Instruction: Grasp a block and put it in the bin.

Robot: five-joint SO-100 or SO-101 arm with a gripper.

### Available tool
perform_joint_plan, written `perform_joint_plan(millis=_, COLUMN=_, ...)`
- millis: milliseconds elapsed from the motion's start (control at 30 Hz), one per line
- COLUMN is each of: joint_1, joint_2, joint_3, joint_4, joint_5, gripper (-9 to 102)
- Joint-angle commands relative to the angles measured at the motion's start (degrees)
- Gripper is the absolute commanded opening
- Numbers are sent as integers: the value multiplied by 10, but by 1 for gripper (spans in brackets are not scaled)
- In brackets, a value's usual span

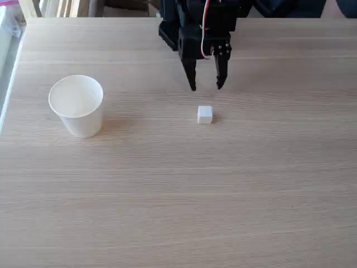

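**Above the block, nothing grasped yet**

On the wooden table the task is barely begun, as far as I can judge: the block sits untouched on the bare surface, and the bin stands upright well off to the left in the fixed view, with nothing visible inside it. Grasping, carrying and dropping are all left to do.

My gripper hangs just behind the block in this view, fingers pointing down, tips apart from the cube and from the table. I have the jaws spread, the gap looking about twice as wide as the block itself, and they hold nothing. I would judge that lowering over the cube comes next, with some margin on either side.
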Motion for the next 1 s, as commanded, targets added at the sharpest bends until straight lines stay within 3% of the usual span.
perform_joint_plan(millis=0, joint_1=-6, joint_2=-27, joint_3=-33, joint_4=-17, joint_5=3, gripper=31)
perform_joint_plan(millis=967, joint_1=33, joint_2=-207, joint_3=-98, joint_4=-112, joint_5=26, gripper=31)
